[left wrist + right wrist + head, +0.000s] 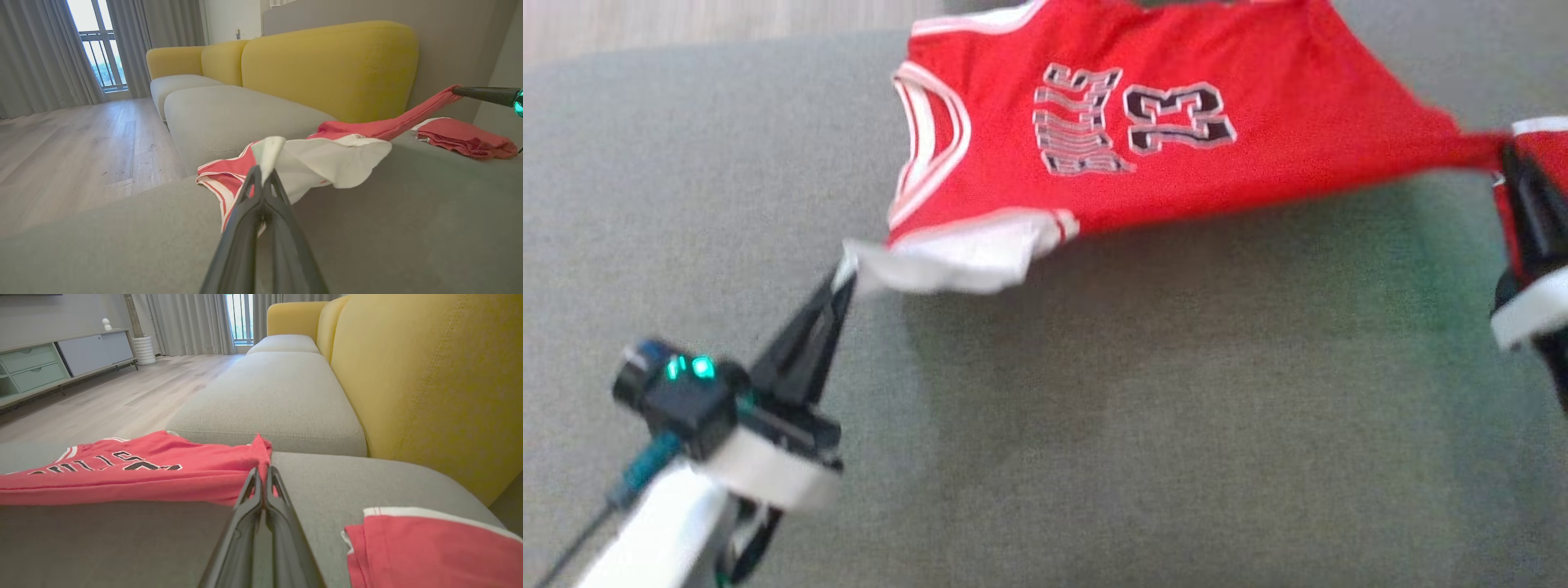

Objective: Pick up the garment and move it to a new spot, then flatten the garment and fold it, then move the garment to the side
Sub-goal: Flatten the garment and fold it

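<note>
Red jersey (1298, 106), gripped by left hand (844, 278), right hand (1512, 163), wrist-view yellow backrest (327, 69)

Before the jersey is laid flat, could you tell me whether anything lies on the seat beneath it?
Nothing visible lies on the grey seat below the jersey. A second red garment rests off to the side, by the right gripper.

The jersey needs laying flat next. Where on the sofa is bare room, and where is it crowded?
Bare: the grey seat cushion between the left gripper and right gripper, on the robot's side of the stretched jersey; also the next cushion along the yellow backrest. Crowded: beside the right gripper, where a second red garment lies.
</note>
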{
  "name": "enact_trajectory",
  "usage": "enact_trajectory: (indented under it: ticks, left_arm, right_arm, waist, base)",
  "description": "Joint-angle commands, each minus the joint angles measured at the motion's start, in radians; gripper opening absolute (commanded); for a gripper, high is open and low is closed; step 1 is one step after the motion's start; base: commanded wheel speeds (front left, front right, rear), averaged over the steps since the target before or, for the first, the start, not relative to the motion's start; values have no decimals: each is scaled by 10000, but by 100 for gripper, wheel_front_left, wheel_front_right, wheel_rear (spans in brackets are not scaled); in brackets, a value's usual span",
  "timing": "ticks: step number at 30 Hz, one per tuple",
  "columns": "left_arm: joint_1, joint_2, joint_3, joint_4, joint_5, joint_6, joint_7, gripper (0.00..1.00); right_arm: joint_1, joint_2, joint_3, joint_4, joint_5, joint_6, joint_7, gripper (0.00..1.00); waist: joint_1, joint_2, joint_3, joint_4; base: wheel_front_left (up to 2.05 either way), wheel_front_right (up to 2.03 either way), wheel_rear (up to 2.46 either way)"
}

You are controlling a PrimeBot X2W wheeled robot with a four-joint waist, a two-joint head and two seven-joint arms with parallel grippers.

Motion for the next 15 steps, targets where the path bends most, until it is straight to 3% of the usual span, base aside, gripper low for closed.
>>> enact_trajectory:
  ticks: [1,15]
  left_arm:
    - [-220,371,503,-335,-29,107,-50,0]
    - [2847,644,257,-1133,-126,838,90,0]
  right_arm:
    - [218,-387,-68,-276,29,65,-118,0]
    - [4338,-775,-1346,-2259,-73,65,444,0]
  waist:
    - [4,-1,-221,-40]
    - [4,-1,-1073,4]
  base:
    - [0,0,0]
    - [0,0,0]
